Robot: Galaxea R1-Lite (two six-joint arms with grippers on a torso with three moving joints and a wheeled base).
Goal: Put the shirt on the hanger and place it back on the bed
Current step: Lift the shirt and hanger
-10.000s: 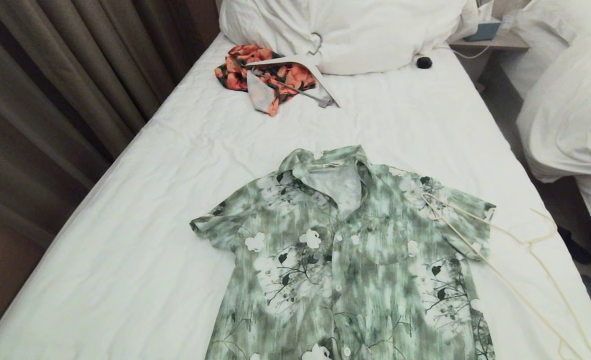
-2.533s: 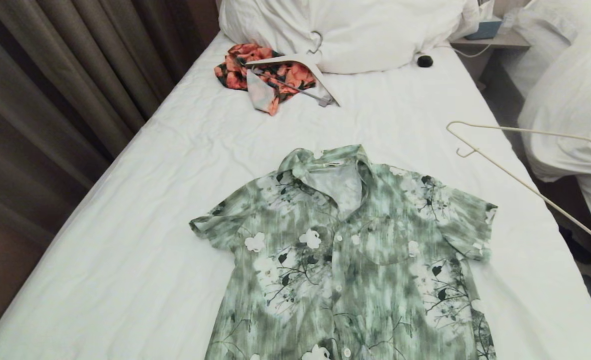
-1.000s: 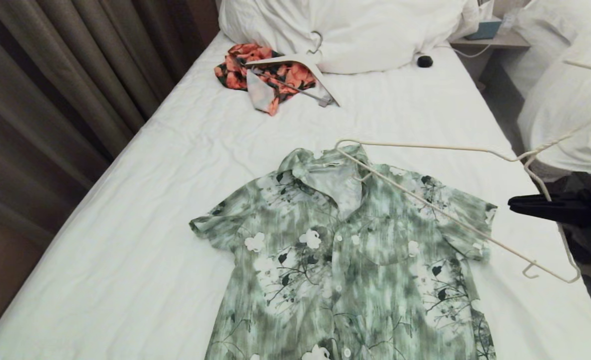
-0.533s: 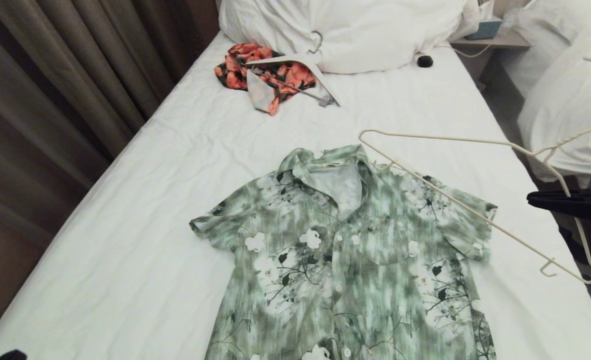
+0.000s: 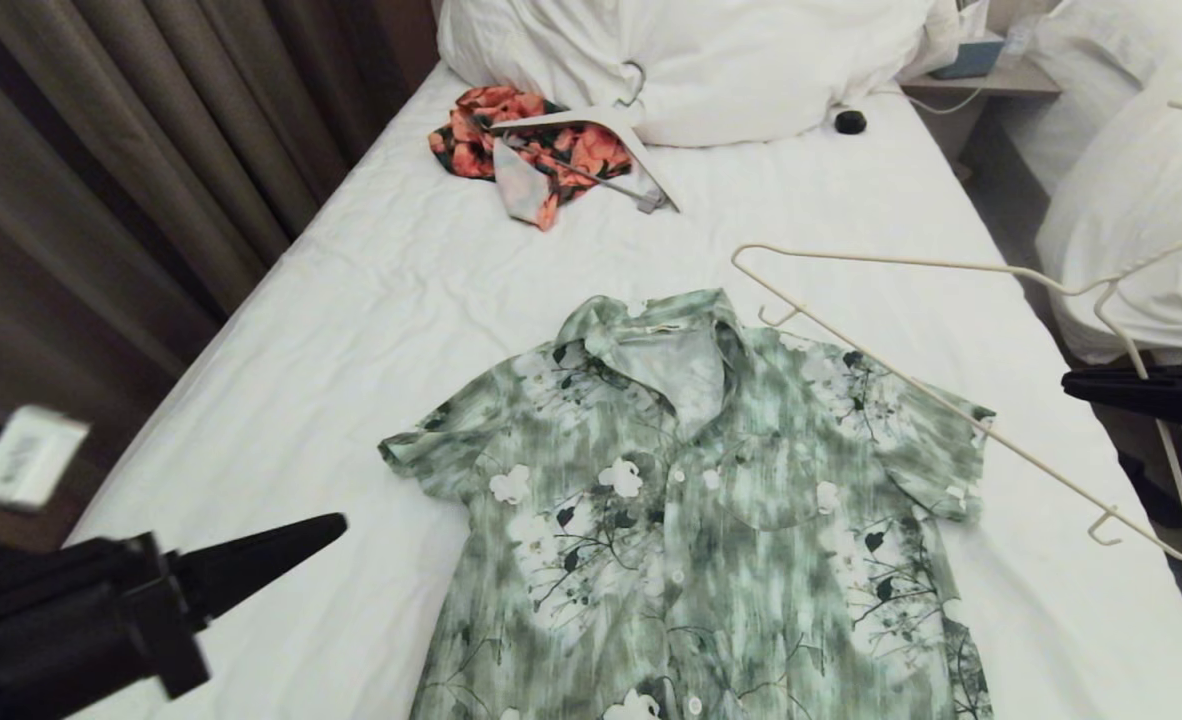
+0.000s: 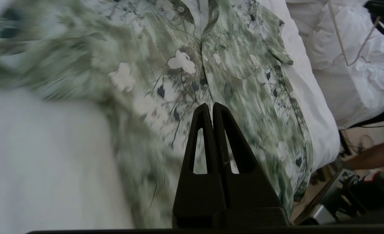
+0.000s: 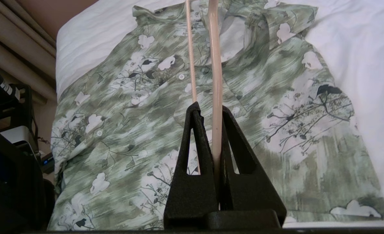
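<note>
Our right hand pinches the hanger; left hand closed, empty. Its thin wire could twist, snagging the shirt.

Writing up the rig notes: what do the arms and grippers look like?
Both grippers, left and right, are matte black, each with two tapered triangular fingers with cut-out windows. The left arm is black and carries a white printed label. Thin cables visible near the arms.

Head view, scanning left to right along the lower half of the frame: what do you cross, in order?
Left gripper, shut and empty, over the bed's left part → the shirt spread flat on the sheet → the hanger held above the bed's right side → right gripper, shut on the hanger.
</note>
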